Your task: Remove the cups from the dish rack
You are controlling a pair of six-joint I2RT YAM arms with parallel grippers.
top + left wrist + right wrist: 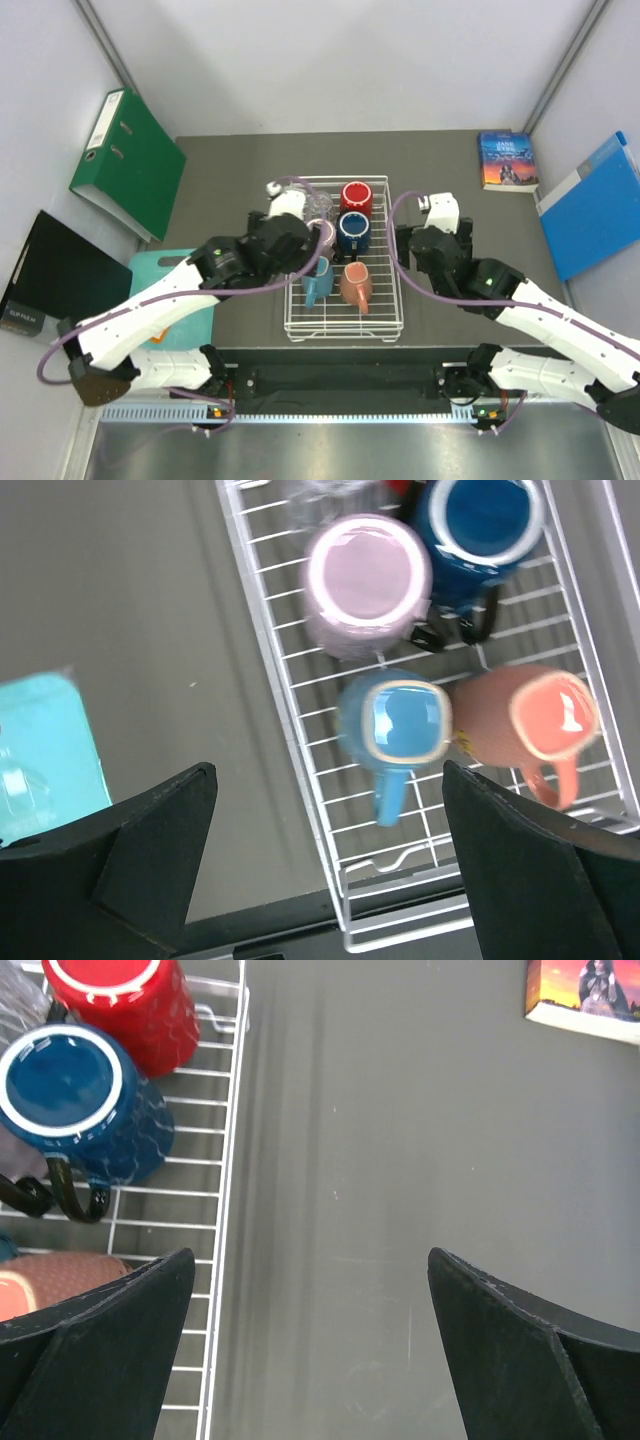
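As rack [345, 329] runs near-far (lengthwise), cups [354, 232] inside

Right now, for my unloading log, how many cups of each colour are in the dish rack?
red mug: 1
dark blue mug: 1
light blue mug: 1
mauve-pink mug: 1
salmon-orange mug: 1
clear glass tumbler: 1
Total: 6, all in the dish rack
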